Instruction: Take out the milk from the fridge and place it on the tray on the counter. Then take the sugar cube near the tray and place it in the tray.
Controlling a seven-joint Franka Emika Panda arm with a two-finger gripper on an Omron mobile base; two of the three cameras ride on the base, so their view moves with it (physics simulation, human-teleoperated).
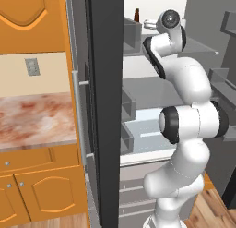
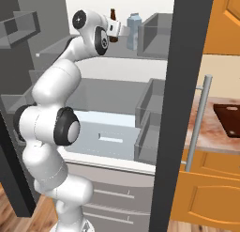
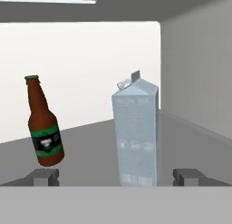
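The milk (image 3: 136,134), a pale blue-grey gable-top carton, stands upright on the top shelf of the open fridge (image 2: 112,69), close to the shelf's right-hand wall and directly ahead of the hand. In the hand view it sits between the two dark fingertips (image 3: 46,176), a little right of the midline, so a straight advance would probably bring it between the jaws. The gripper (image 3: 117,177) is spread wide and holds nothing; the gap is broader than the carton, which suits a side-on pinch across its narrow body. To the carton's left, a dark brown bottle (image 3: 44,125) with a green label stands upright, apart from the carton. It is the nearest obstacle, and a drift to that side could knock it.

In the right base view the arm reaches high into the upper compartment, with the carton (image 2: 134,30) just beyond the wrist. Below lie grey shelves and a pale drawer (image 2: 105,137). Past the fridge door edge and its long silver handle (image 2: 199,125), the tray (image 2: 228,117) lies flat on the marbled counter (image 2: 208,132), its end in view, awaiting the carton. The reach appears to be in its approach stage, with the grasp not yet made.
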